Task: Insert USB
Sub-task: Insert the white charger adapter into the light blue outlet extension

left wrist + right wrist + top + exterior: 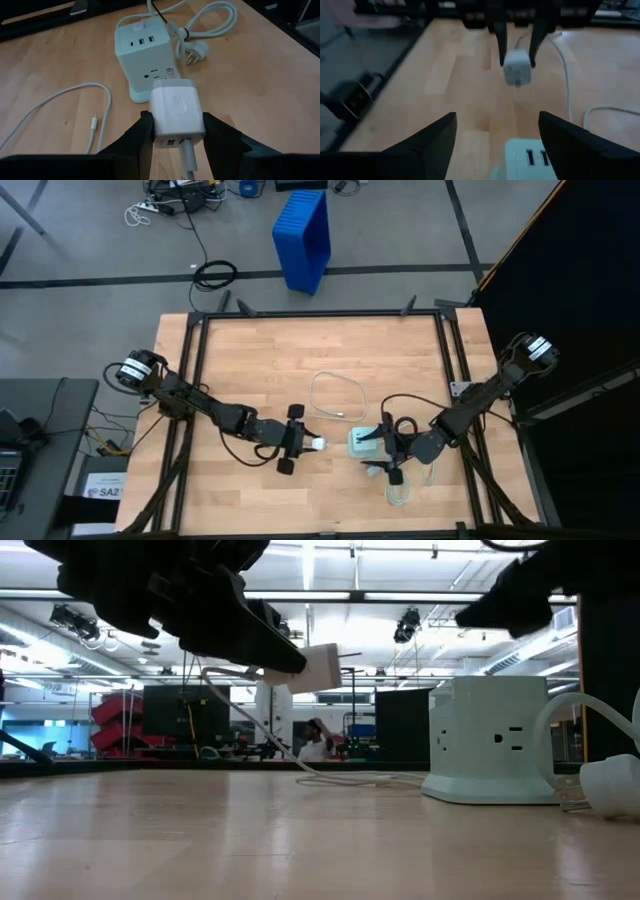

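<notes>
My left gripper [177, 126] [298, 446] is shut on a white boxy wall adapter [176, 107] [318, 667], whose metal prongs [170, 74] point at the pale green-white charger block [144, 55] [362, 442] standing on the table. The thin white USB cable [65, 95] [335, 393] runs from the adapter's back and lies looped on the wood, its small plug [94, 122] free on the table. My right gripper [497, 125] [387, 457] is open, hovering above the block's right side with the block's top [530, 156] below its fingers. My left gripper pinches the white adapter by its two side faces [156, 125], one finger on each, reaching level from the table's left. The adapter is lifted clear of the table, prongs forward toward the block, and the cable [187, 160] leaves its back between the fingers.
A thicker bundled white cord [210, 20] with a grey pronged plug [195, 52] [610, 785] lies just beyond the block, toward the table's right near corner [400, 490]. Bare wood lies around the cable loop. A dark frame rims the table [320, 314].
</notes>
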Controlling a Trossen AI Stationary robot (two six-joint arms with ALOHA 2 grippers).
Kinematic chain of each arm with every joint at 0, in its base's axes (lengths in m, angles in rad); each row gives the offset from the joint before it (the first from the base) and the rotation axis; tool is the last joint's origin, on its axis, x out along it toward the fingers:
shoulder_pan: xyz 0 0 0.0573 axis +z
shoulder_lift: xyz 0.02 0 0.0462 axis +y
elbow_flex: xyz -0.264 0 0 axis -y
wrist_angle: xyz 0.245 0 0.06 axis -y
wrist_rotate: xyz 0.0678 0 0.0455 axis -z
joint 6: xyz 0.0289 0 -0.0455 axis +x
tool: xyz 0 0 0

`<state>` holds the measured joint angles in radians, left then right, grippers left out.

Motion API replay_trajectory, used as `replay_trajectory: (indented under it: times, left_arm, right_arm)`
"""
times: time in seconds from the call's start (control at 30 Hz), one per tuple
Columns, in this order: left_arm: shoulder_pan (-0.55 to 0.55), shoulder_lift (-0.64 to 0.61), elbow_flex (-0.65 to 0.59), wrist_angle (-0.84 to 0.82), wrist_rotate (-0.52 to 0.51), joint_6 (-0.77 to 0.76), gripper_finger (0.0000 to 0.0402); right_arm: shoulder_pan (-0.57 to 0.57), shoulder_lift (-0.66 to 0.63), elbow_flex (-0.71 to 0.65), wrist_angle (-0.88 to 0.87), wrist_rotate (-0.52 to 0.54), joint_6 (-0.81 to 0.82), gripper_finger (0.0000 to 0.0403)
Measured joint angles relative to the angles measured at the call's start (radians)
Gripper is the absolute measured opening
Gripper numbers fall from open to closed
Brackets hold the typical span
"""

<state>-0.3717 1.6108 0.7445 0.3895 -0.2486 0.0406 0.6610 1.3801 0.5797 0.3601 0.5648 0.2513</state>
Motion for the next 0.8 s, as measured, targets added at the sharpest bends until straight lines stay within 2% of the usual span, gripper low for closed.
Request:
replay_trajectory:
  times: [0.27, 0.53, 0.8]
  left_arm:
    - [0.0, 0.0, 0.0, 0.001, 0.0, 0.0, 0.0121]
    - [0.0, 0.0, 0.0, 0.0, 0.0, 0.0, 0.0121]
    - [0.0, 0.0, 0.0, 0.001, 0.0, 0.0, 0.0121]
  right_arm:
    - [-0.013, -0.052, 0.0, -0.342, 0.004, 0.23, 0.0312]
    - [-0.045, -0.041, 0.0, -0.347, -0.001, 0.275, 0.0349]
    - [-0.07, -0.024, -0.009, -0.321, -0.027, 0.326, 0.0348]
